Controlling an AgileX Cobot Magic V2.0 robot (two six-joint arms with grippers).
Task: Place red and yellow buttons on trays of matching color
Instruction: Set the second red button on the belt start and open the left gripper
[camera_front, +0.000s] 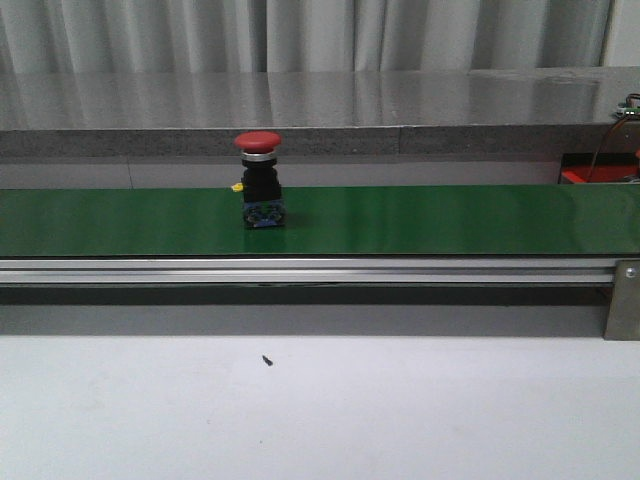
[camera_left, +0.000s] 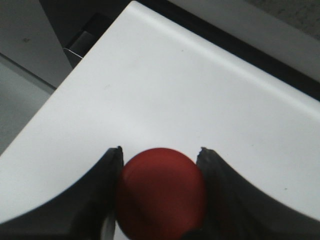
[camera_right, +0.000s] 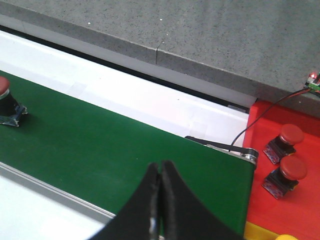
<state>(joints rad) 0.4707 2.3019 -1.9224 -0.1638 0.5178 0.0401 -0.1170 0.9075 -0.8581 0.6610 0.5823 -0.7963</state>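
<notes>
Over the white surface (camera_left: 165, 90), left fingers (camera_left: 112, 165) clamp a red button (camera_left: 160, 195); right fingers (camera_right: 160, 180) closed, empty; the held button may slip, the fingers bearing only on its rounded cap.

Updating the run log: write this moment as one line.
left pincer: shut on red round-capped button | right pincer: shut, empty | second red mushroom button: upright on green belt | red tray: two buttons

Grey curtain (camera_front: 300, 35) (pleated) behind stone ledge (camera_front: 300, 110).
</notes>
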